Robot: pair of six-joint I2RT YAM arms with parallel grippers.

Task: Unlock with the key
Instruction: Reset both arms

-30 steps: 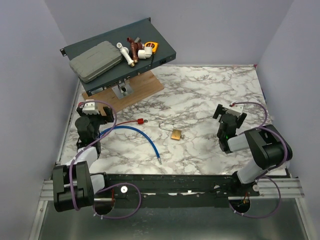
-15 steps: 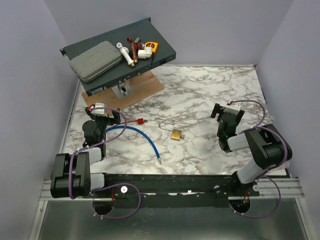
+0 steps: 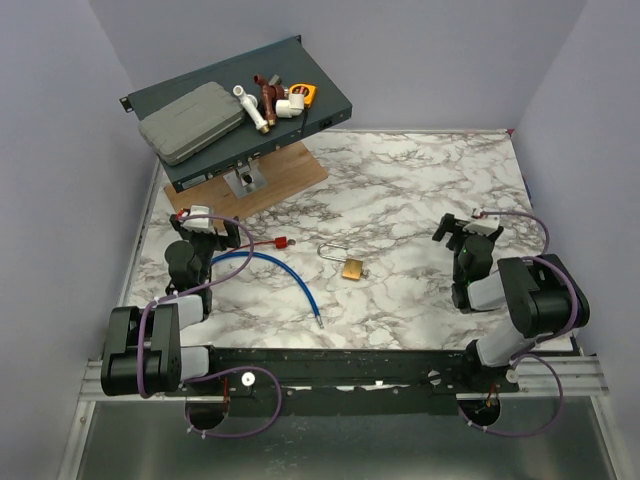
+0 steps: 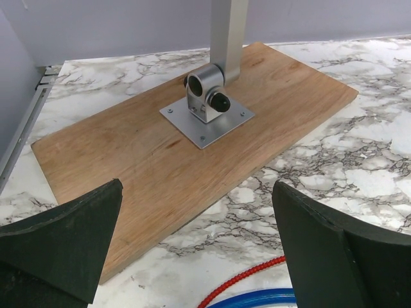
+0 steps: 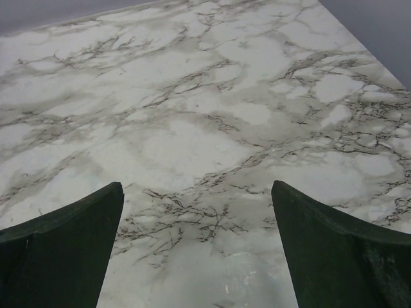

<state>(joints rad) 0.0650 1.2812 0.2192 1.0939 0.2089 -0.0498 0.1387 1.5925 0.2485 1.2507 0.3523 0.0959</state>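
- Left gripper (image 3: 197,224) and right gripper (image 3: 467,232): jaws wide apart, holding nothing, low over the marble table (image 3: 400,190).
- Key (image 3: 365,272) (barely a sliver) lies mid-table, just beside the brass padlock (image 3: 351,268).
- Wooden board (image 4: 128,160) beyond the left gripper.

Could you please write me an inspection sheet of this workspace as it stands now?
Surface: marble-patterned table, white with grey veins.
Job's things: brass padlock lies mid-table, apart from both arms; key too small to make out for sure.
Clutter: wooden board with metal stand; tilted dark shelf bearing a grey case and pipe fittings; blue hose and red cord left of the padlock.
Grippers: left pincer open, empty, facing the board; right pincer open, empty, over bare marble.
Cables: purple leads loop along both arms.
Surroundings: plain pale walls; nothing else seen.
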